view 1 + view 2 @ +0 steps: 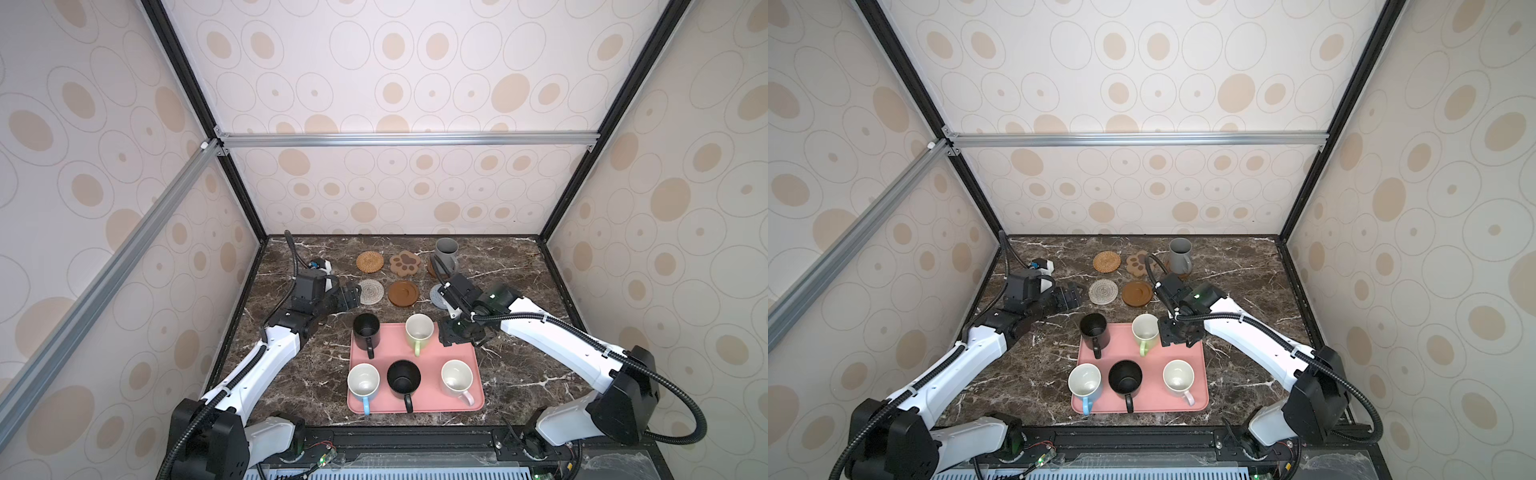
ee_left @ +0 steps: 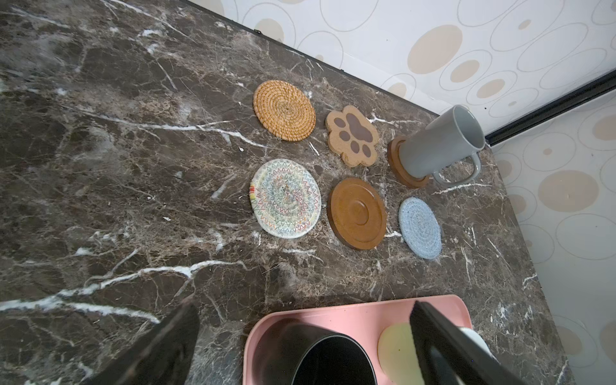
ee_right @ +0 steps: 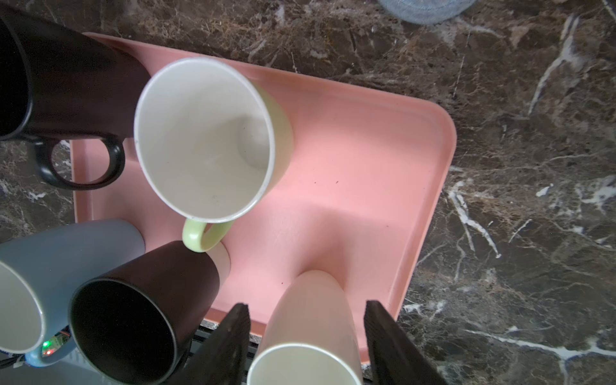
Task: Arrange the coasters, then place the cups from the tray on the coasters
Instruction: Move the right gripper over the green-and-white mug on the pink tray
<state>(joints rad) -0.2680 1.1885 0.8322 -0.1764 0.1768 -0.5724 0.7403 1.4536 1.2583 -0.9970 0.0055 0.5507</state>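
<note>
Right gripper (image 1: 455, 334) hangs half-open, empty, over the tray's (image 1: 432, 399) two-o'clock corner. Its arm (image 1: 540, 328) half hides the blue coaster (image 1: 435, 296); left gripper (image 1: 353, 296) gapes wide.

The left end effector (image 1: 351, 297) gapes wide, the right end effector (image 1: 457, 336) half-spread.

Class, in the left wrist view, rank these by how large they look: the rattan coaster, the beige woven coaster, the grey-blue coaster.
1. beige woven coaster
2. rattan coaster: close behind, but farther from the camera, so unsure
3. grey-blue coaster: clearly smallest
</note>
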